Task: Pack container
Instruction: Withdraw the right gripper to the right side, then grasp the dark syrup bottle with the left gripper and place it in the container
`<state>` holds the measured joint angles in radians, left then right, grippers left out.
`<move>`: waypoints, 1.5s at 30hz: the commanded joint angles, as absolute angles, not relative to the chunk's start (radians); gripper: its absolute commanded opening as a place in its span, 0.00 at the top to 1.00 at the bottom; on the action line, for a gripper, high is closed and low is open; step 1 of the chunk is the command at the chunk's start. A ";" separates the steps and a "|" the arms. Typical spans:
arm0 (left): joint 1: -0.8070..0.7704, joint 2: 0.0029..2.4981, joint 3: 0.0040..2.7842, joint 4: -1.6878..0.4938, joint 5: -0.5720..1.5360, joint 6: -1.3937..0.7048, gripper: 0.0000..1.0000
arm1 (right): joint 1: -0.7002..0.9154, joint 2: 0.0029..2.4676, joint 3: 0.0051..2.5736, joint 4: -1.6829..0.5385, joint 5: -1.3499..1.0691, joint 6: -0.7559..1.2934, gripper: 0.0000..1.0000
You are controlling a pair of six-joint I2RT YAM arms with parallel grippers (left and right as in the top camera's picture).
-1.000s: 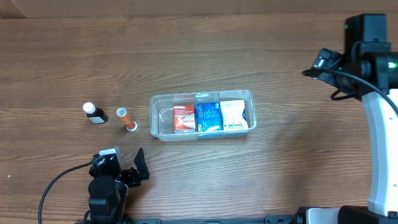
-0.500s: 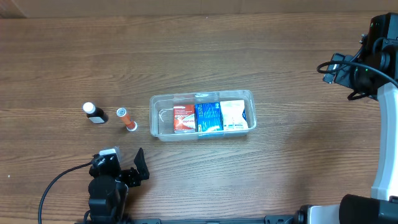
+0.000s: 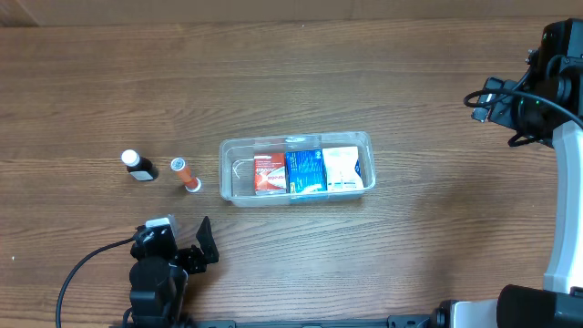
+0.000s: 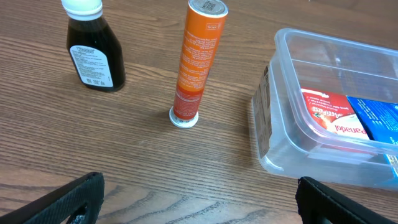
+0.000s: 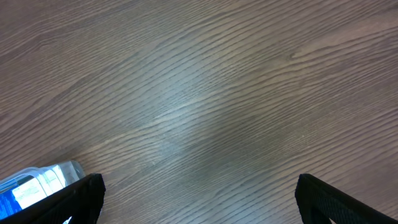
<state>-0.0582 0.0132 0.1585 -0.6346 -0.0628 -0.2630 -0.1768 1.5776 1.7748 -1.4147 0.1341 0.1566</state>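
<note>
The clear plastic container [image 3: 239, 148] lies mid-table and holds a red box [image 3: 269, 173], a blue box [image 3: 305, 170] and a white box [image 3: 342, 168]. An orange tube [image 3: 185, 174] and a dark bottle with a white cap [image 3: 138, 165] stand left of it. In the left wrist view the container [image 4: 280, 124], red box [image 4: 333, 112], tube [image 4: 198, 62] and bottle [image 4: 93, 46] lie ahead of my open, empty left gripper [image 4: 199, 199]. That gripper [image 3: 187, 246] sits near the front edge. My right gripper [image 5: 199, 196] is open and empty over bare table, far right [image 3: 483, 96].
The wooden table [image 3: 364, 73] fills the views. The right arm's white link [image 3: 565, 210] runs down the right edge. A cable [image 3: 86, 264] trails from the left arm at the front left. A container corner [image 5: 37, 180] shows in the right wrist view.
The right arm has drawn back to the right, away from the middle of the table, then held still. The left arm and the objects have not moved.
</note>
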 commanded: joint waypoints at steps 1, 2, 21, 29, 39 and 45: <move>-0.051 0.004 0.154 -0.631 -0.058 -0.277 0.00 | -0.180 1.573 1.786 -1.412 0.129 0.152 0.00; -0.051 0.004 0.154 -0.631 -0.058 -0.277 0.00 | -0.180 1.573 1.786 -1.412 0.129 0.152 0.00; -0.051 0.004 0.154 -0.629 -0.054 -0.279 0.00 | -0.180 1.573 1.786 -1.412 0.129 0.152 0.00; -0.051 0.005 0.188 -0.614 0.057 -0.442 0.00 | -0.180 1.573 1.786 -1.412 0.129 0.152 0.00; -0.051 0.434 0.927 -0.825 -0.391 -0.335 0.00 | -0.180 1.573 1.786 -1.412 0.129 0.152 0.00; -0.051 0.902 1.266 -0.945 -0.466 -0.216 0.00 | -0.180 1.573 1.786 -1.412 0.129 0.152 0.00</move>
<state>-0.0578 0.7238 1.1542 -0.9035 -0.3962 -0.2905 -0.1772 1.5776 1.7741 -1.4151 0.1337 0.1562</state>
